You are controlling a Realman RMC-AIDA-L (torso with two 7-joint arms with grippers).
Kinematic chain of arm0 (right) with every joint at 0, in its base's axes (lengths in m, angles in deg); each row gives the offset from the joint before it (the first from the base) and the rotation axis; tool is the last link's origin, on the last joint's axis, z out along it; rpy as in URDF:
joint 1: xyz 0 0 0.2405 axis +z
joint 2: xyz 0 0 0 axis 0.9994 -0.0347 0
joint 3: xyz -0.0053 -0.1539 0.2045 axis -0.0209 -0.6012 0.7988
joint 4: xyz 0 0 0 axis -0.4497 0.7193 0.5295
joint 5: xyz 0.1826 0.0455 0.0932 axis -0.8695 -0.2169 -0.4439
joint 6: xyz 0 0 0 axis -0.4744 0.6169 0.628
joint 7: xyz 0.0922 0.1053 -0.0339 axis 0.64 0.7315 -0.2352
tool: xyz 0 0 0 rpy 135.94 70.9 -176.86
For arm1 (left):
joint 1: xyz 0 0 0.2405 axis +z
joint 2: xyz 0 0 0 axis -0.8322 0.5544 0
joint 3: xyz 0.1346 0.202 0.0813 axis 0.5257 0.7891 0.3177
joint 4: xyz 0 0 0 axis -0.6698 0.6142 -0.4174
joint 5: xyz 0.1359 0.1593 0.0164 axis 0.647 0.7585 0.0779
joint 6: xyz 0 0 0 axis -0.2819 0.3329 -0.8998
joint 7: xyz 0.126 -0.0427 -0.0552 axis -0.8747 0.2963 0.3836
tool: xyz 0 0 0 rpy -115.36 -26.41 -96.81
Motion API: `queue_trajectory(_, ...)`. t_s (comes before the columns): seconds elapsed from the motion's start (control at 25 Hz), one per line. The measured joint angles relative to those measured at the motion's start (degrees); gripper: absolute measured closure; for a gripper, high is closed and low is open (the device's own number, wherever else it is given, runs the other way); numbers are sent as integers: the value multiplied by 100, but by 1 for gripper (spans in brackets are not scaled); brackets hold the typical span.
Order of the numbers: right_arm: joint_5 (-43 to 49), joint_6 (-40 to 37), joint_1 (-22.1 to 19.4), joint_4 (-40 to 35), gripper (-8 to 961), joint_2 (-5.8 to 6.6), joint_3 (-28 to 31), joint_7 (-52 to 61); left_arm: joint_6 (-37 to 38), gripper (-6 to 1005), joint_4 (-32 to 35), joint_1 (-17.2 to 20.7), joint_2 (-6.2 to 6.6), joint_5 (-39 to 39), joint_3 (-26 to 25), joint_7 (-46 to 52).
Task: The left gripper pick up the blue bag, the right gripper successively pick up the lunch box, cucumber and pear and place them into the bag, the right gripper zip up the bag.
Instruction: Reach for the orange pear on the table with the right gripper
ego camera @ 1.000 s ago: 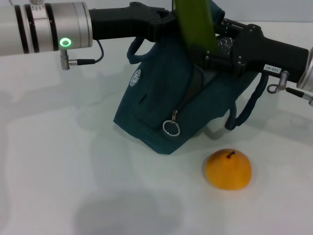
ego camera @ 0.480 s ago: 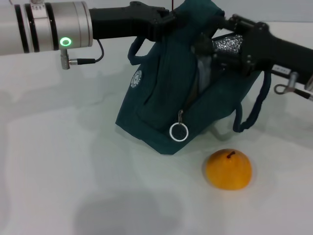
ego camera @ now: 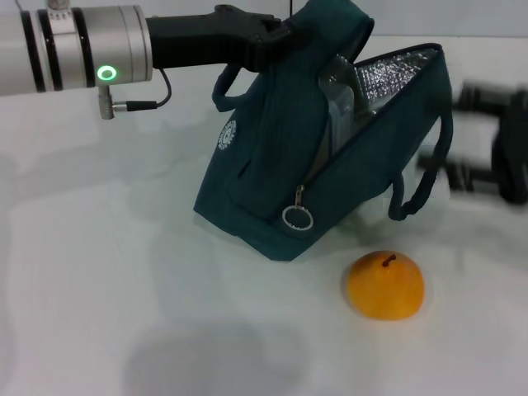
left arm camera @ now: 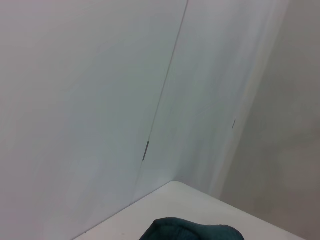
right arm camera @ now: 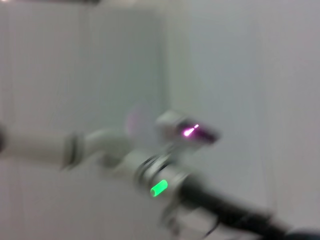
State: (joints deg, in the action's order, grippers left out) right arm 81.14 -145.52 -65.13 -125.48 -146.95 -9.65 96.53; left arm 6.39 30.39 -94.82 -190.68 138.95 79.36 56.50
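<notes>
My left gripper (ego camera: 276, 37) jaws clench the blue bag (ego camera: 280, 177) top, propping its mouth open for the pear (ego camera: 385, 285) just beside it (right gripper (ego camera: 495, 157) jaws: cannot tell).

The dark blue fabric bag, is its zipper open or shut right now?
Open: the dark blue fabric bag gapes, showing silver lining; its ring pull hangs low.

Silver left arm (ego camera: 82, 45) — black bands, green ring light.
</notes>
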Motion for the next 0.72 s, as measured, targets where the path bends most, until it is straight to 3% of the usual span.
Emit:
queue_trajectory(0.12,644,-622,-109,130,299,8,156,-225,-12,929,-12,0,-9,2,2,-11)
queue_trajectory(0.28,1096,-940,-266,669,352,-162,292,-848,-17,928,-45,8,-24,-2,2,-58)
queue_trajectory(0.56,1171,-407,-379,1341,369,-468,316,-1460,-16,928,-201,-36,-24,-20,2,-108)
queue_trajectory(0.72,1138,-267,-354,1553,366,-514,336,-1704,-18,927,-234,-58,-29,-19,6,-119)
